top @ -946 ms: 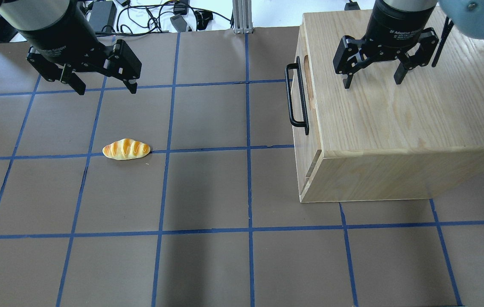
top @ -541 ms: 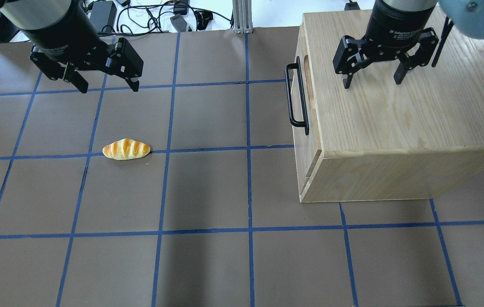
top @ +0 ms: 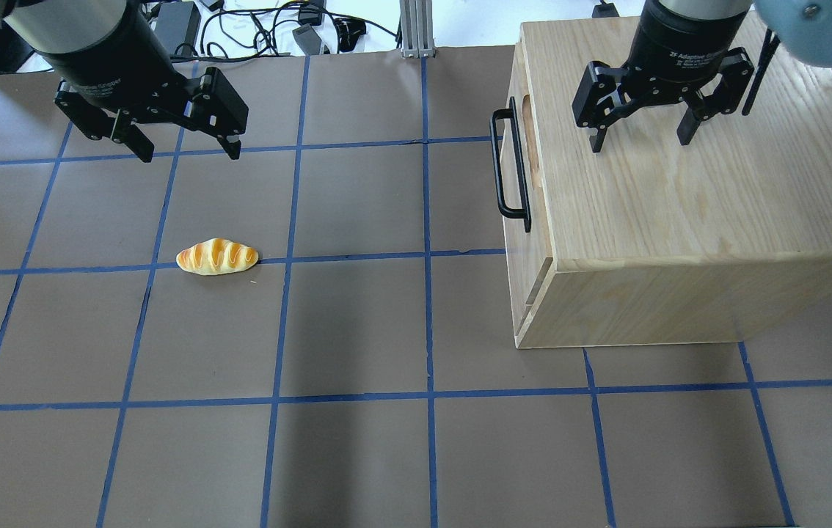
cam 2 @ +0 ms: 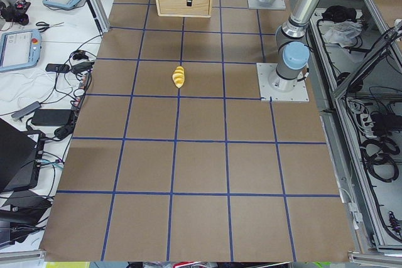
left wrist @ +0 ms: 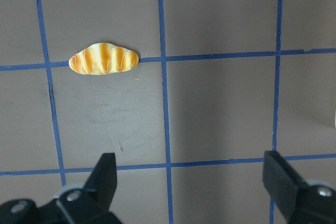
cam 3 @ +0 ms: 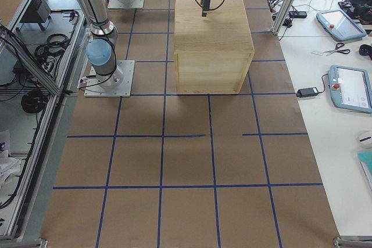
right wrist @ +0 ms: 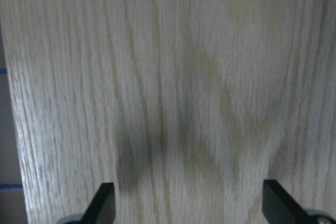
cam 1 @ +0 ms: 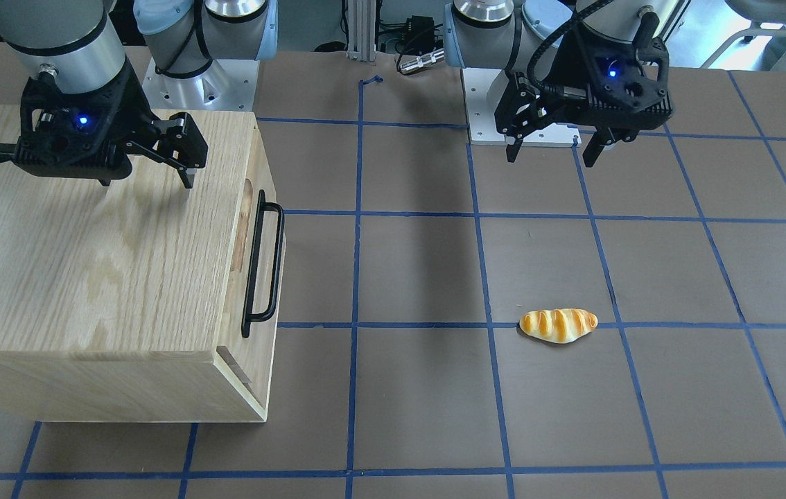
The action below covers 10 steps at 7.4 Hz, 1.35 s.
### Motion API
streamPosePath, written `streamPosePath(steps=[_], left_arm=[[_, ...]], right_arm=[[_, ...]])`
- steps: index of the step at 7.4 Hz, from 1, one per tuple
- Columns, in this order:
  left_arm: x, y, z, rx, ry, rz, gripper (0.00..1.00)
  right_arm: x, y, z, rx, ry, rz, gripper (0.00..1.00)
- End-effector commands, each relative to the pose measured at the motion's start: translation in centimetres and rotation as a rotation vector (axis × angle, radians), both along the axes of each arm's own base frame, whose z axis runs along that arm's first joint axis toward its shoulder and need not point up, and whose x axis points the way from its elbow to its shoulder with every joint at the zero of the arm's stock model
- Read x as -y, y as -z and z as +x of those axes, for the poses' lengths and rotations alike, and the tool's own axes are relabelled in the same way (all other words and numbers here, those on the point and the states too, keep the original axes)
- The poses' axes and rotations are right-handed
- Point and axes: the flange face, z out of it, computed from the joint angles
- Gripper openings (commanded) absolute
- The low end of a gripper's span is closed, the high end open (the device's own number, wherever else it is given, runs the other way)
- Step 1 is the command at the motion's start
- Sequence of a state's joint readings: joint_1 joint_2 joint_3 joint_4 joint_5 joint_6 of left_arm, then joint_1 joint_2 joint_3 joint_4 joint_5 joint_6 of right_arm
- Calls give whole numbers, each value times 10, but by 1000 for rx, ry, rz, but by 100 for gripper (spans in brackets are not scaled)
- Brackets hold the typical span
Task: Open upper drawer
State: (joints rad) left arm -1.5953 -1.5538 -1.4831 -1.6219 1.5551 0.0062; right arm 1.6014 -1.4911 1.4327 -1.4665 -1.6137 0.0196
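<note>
The upper drawer [top: 538, 205] is shut in the front of a light-wood cabinet [top: 680, 205]. Its black bar handle [top: 508, 165] and oval slot [top: 531, 136] face the table's middle; the handle also shows in the front view [cam 1: 261, 267]. My right gripper [top: 640, 143] is open and empty and hangs just above the cabinet top, behind the drawer front [cam 1: 254, 173]. Its wrist view shows only wood grain between the fingers [right wrist: 102, 203]. My left gripper [top: 189, 154] is open and empty over the table's back left, far from the handle.
A toy bread roll [top: 217, 257] lies on the brown mat [top: 357, 330] with blue tape lines, in front of my left gripper; the left wrist view shows it too [left wrist: 104, 59]. Cables and power bricks [top: 262, 29] lie behind the mat.
My left gripper has shifted slightly to the right. The right gripper, the cabinet and the bread roll have not moved.
</note>
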Motion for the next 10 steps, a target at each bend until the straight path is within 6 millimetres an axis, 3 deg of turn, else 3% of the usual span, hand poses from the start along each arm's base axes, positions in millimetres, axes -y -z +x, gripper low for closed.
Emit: streamPosePath(steps=[1, 10], left_arm=[[-2, 3, 0, 4, 3, 6, 100], [8, 6, 1, 0, -11, 12, 100]], right_arm=[[0, 0, 0, 0, -1, 0, 100], [0, 1, 0, 0, 0, 2, 100]])
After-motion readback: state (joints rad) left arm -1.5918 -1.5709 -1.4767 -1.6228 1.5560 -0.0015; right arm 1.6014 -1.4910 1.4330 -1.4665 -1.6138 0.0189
